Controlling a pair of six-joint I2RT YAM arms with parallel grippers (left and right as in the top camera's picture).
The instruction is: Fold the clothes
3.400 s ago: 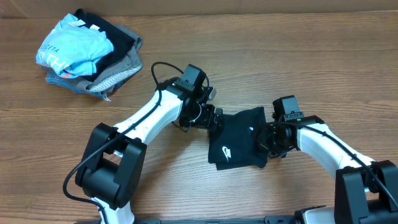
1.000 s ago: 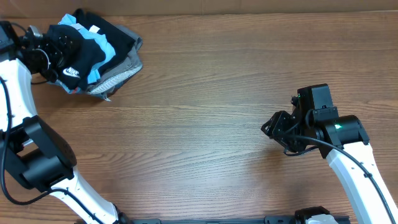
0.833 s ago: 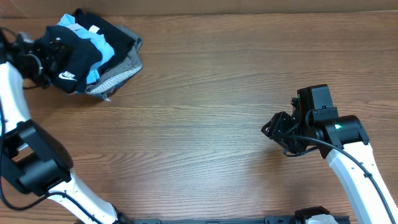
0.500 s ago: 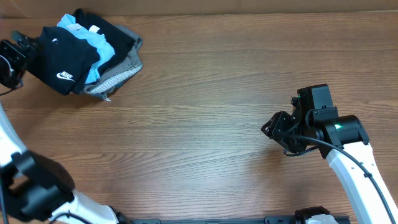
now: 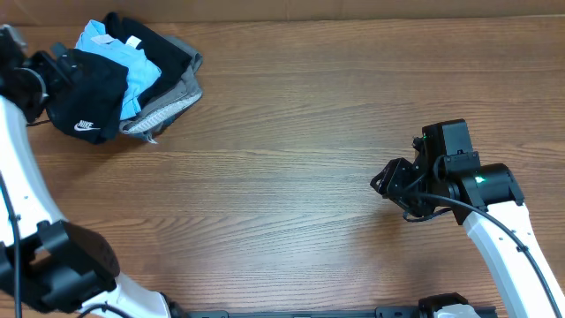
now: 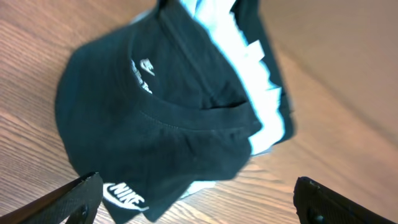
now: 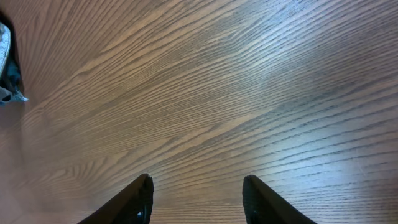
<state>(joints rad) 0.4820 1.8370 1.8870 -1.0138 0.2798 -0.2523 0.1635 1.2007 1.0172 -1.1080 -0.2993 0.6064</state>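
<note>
The folded black Nike shirt [image 5: 88,106] lies on the left side of the clothes pile at the far left of the table. In the left wrist view the black shirt [image 6: 155,118] rests partly on a light blue shirt [image 6: 249,68]. My left gripper [image 5: 48,71] is just left of the shirt, open and empty; its fingertips [image 6: 81,199] stand wide apart in the left wrist view, gripper [image 6: 199,205]. My right gripper [image 5: 388,181] hangs open and empty over bare wood at the right, and the right wrist view shows the gripper [image 7: 199,202] above the table.
The pile also holds a light blue shirt [image 5: 132,66], a grey garment [image 5: 172,97] and dark clothes. The wooden table [image 5: 291,132] stretches between the two arms. The pile's edge [image 7: 6,68] shows at the far left of the right wrist view.
The black shirt has gone from the middle of the table to the pile at the far left. My left gripper has let go of it. The right arm has stayed still for the last second.
</note>
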